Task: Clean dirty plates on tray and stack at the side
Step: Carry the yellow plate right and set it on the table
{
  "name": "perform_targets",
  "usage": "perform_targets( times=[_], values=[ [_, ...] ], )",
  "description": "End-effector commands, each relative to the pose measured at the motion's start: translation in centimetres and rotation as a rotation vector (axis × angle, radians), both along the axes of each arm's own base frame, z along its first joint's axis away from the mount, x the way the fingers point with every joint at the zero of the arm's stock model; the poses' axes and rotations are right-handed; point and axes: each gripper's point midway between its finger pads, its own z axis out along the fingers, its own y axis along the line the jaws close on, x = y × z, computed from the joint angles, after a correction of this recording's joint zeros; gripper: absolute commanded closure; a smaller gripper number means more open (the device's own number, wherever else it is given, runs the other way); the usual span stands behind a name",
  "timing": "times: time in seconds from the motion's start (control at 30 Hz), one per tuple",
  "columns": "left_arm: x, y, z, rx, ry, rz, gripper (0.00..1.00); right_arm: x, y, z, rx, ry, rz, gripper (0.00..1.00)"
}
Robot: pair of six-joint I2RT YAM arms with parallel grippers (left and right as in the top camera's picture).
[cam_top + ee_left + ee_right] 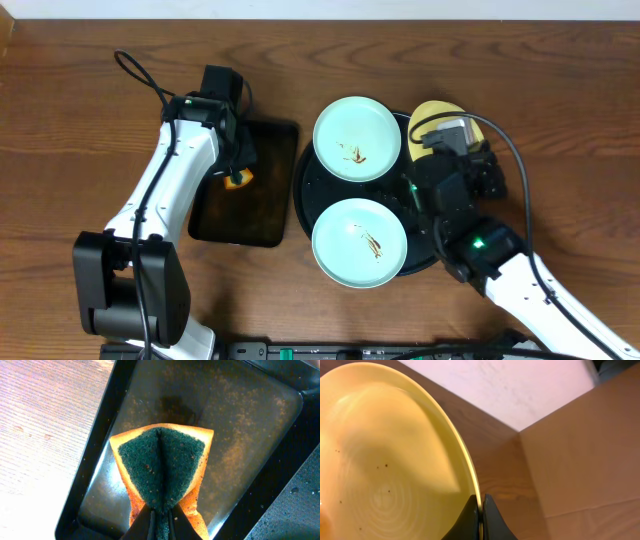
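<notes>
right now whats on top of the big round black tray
Two mint-blue plates with brown smears lie on the round tray. The yellow plate is at its far right edge, rim pinched by the right gripper; the arm hides whether it rests there.

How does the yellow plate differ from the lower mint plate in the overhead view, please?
The yellow plate is pinched at its rim by the right hand; the lower mint plate lies free on the round tray. The mint plate carries a brown smear at its centre; the yellow plate shows only tiny dark specks. Both are round and shallow.
</notes>
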Motion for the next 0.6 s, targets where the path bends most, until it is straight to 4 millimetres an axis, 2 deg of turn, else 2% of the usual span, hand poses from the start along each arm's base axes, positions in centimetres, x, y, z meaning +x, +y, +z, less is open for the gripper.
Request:
perform_targets(
  times=[0.0,0.43,0.57],
  values=[
    [0.0,0.2,0.2,0.005,-0.003,-0.013,0.92,-0.2,-0.4,1.4,-0.103,-0.018,-0.055,0.99],
    [0.0,0.2,0.2,0.005,-0.003,-0.013,0.92,0.1,-0.1,0.8,-0.101,-0.004,-0.044,0.99],
    [0.0,0.2,0.2,0.005,-0.003,-0.013,0.92,0.4,-0.4,-0.2,-0.023,0.007,-0.042,0.99]
  ],
)
